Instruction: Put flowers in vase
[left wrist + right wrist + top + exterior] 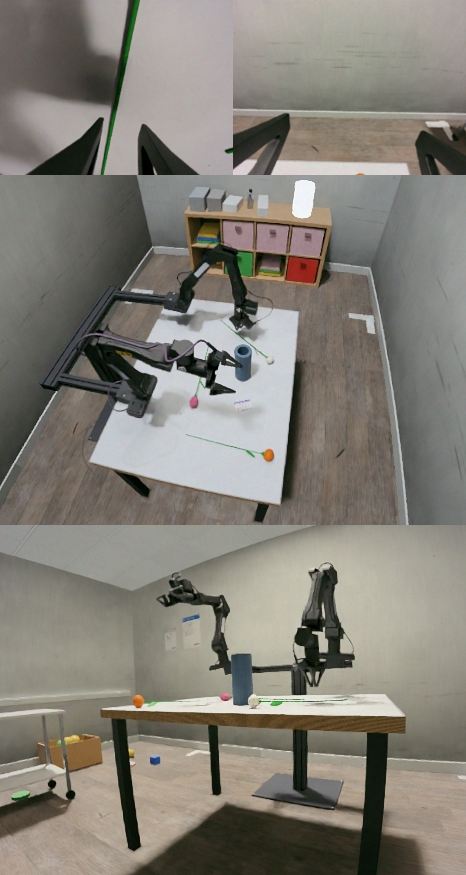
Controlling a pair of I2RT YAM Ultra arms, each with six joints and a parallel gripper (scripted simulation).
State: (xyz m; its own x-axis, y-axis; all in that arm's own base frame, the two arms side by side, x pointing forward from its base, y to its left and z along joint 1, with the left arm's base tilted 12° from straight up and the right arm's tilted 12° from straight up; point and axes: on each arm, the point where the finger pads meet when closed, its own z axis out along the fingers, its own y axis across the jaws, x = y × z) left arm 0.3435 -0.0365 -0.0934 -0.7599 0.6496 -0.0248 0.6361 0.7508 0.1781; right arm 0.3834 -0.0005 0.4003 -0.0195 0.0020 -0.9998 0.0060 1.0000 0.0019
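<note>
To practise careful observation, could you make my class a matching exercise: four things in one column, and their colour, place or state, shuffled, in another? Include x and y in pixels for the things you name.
Things
1. Vase (243,369) (242,680)
2. Left pincer (239,327) (314,684) (123,122)
3. Right pincer (237,378) (161,601) (354,124)
4. Orange flower (269,455) (138,700) (360,173)

Descriptions
A. Spread wide, holding nothing
B. Lying flat
C. Blue, upright
D. Partly open above a green stem (247,341) (320,700) (120,86)

Pairs: 1-C, 2-D, 3-A, 4-B
</note>
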